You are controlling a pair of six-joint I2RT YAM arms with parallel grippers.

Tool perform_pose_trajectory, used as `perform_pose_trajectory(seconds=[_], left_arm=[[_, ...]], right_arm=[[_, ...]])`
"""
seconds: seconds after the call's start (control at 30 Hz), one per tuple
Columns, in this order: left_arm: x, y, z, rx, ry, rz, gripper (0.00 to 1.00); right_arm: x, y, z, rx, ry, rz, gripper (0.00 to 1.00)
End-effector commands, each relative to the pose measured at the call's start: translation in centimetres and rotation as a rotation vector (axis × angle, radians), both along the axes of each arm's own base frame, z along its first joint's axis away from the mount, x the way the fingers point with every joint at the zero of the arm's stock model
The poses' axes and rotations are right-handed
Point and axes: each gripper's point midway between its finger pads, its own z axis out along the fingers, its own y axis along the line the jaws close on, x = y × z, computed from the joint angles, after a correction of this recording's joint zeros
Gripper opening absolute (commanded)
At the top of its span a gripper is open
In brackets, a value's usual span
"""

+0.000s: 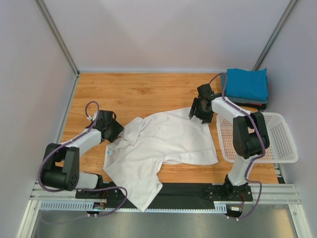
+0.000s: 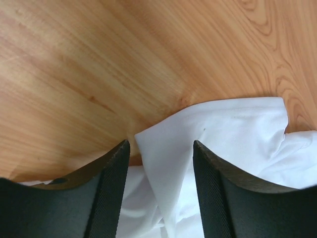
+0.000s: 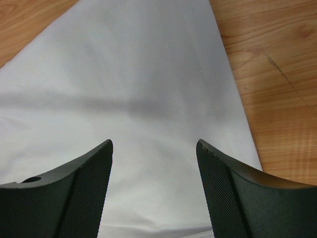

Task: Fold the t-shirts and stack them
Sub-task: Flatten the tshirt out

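Note:
A white t-shirt (image 1: 168,144) lies crumpled and partly spread across the middle of the wooden table, its lower end hanging over the near edge. My left gripper (image 1: 117,135) is at the shirt's left edge. In the left wrist view this gripper (image 2: 159,146) is open, with a raised fold of the white t-shirt (image 2: 233,129) between the jaws and a gap on each side. My right gripper (image 1: 197,116) is over the shirt's far right corner. In the right wrist view it (image 3: 154,145) is open above flat white cloth (image 3: 138,74). A folded teal t-shirt (image 1: 246,83) rests on a folded dark grey one (image 1: 242,100) at the back right.
A white mesh basket (image 1: 290,153) sits at the right edge of the table, beside the right arm. Bare wood (image 1: 129,91) lies behind the white shirt. Grey walls close off the left, back and right sides.

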Motion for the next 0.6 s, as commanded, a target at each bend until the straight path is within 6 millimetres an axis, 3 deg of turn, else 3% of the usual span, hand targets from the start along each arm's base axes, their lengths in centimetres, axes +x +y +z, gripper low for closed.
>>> perform_pose_trajectory(seconds=[0.0, 0.13, 0.27, 0.37, 0.4, 0.57], left_arm=[[1.5, -0.2, 0.1, -0.026, -0.039, 0.031, 0.60], [1.8, 0.0, -0.3, -0.012, -0.039, 0.038, 0.51], [1.9, -0.2, -0.7, -0.018, -0.038, 0.020, 0.33], [2.1, -0.1, -0.5, 0.002, -0.049, -0.001, 0.13], [2.3, 0.1, -0.2, 0.018, -0.064, -0.010, 0.00], [5.4, 0.8, 4.3, 0.151, -0.206, -0.133, 0.00]], right_arm=[[0.7, -0.1, 1.3, -0.013, -0.040, -0.004, 0.70], [0.8, -0.2, 1.3, -0.020, -0.035, -0.001, 0.70], [1.0, -0.1, 1.2, -0.019, -0.032, -0.002, 0.70], [1.1, -0.2, 1.1, -0.027, -0.031, -0.005, 0.70], [1.2, -0.3, 1.1, -0.031, -0.030, -0.005, 0.70], [3.1, -0.4, 2.5, -0.059, -0.070, 0.001, 0.72]])
